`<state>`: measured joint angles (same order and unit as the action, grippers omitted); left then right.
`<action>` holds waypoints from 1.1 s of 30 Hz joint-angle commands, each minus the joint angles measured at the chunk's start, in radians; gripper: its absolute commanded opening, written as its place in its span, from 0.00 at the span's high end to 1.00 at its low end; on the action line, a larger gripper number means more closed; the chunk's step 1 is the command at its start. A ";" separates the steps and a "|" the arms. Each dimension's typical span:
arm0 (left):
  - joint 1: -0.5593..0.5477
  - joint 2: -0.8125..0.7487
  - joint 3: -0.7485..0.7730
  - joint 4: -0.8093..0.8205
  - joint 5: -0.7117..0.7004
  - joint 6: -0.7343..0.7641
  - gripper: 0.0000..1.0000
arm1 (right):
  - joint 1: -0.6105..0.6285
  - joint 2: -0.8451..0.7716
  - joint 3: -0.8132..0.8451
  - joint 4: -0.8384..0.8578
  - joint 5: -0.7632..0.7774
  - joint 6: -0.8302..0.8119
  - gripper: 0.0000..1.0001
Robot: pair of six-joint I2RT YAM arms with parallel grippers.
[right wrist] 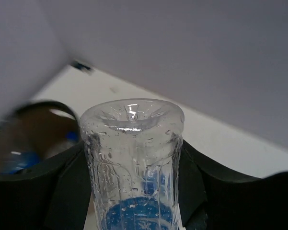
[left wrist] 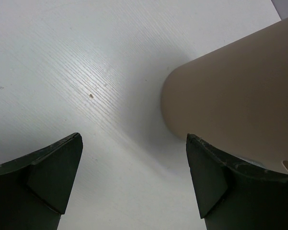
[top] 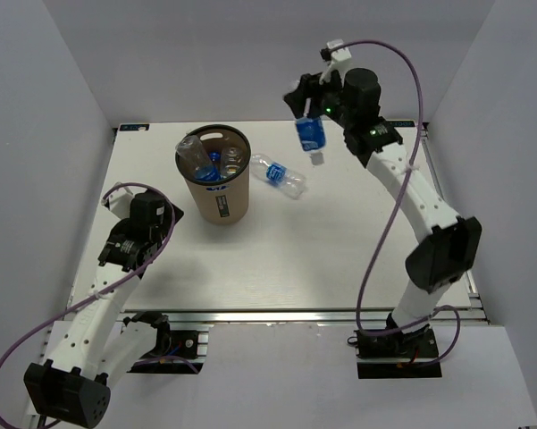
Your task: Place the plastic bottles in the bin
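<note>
**One bottle aloft, one left on the table**

On the table [top: 339, 268], the bin [top: 216, 204] holds several binned bottles [top: 201, 159]. The left gripper [left wrist: 133, 139] gapes empty at its base. The right gripper [top: 306, 109] clamps a raised bottle [top: 311, 136] cap-down; a loose bottle [top: 278, 174] lies beside the bin.

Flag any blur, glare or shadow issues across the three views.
Top external: even light, slight blur on the moving right gripper and its bottle, only soft shadows. Left wrist: the white table shows crisp grain, and the tan-brown cylindrical bin casts a soft shadow on it. Right wrist: the clear plastic bottle is sharp, with small glints on its base; the bin behind is blurred.
</note>
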<state>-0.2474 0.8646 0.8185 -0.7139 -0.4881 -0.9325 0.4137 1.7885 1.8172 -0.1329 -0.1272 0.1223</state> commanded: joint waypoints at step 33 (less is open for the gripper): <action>-0.003 -0.124 0.091 -0.033 0.091 0.089 0.02 | 0.415 0.111 -0.118 0.969 -0.115 -0.061 0.11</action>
<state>-0.2474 0.7410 0.8673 -0.7547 -0.4179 -0.8677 0.8284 2.0029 1.6863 0.7933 -0.2924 0.0906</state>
